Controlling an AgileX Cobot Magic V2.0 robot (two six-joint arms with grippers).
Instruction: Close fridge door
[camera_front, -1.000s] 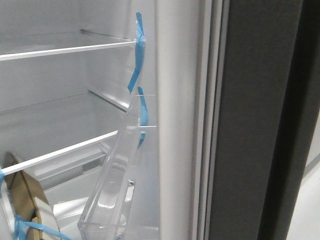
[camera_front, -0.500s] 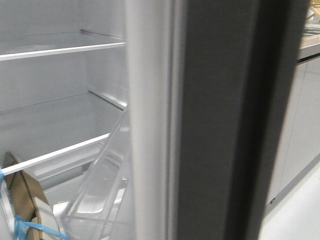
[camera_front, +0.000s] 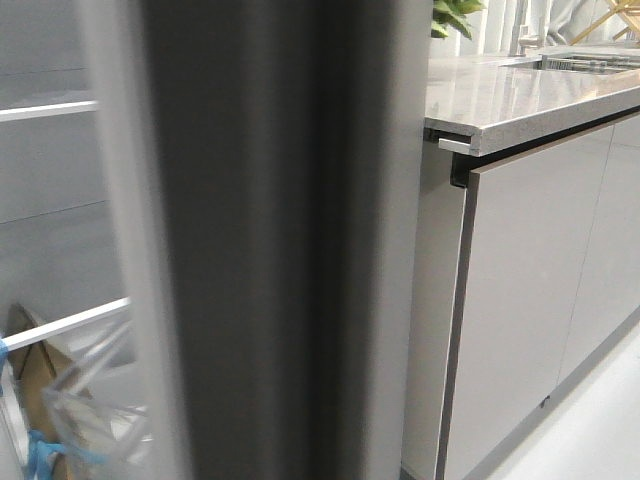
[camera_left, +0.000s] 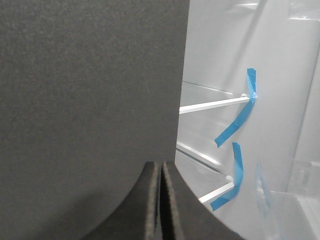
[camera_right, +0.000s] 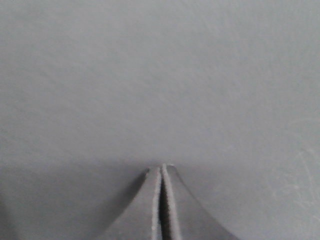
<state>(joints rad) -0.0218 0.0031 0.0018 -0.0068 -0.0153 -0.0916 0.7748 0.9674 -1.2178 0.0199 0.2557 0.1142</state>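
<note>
The fridge door (camera_front: 270, 250), a tall dark grey slab, fills the middle of the front view, blurred, part-open beside white shelves (camera_front: 50, 108); it looks heavy, rigid and smooth, better pushed flat than gripped; the left pincer (camera_left: 161, 200) and right pincer (camera_right: 162, 200) are both pressed narrow, holding nothing, close against grey panels; contact, hinge and handle are hidden

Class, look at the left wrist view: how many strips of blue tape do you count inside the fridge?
2. The upper strip hangs from the end of the upper shelf's white edge; the lower strip hangs at the end of the lower shelf's edge. The fridge door may hide others.
</note>
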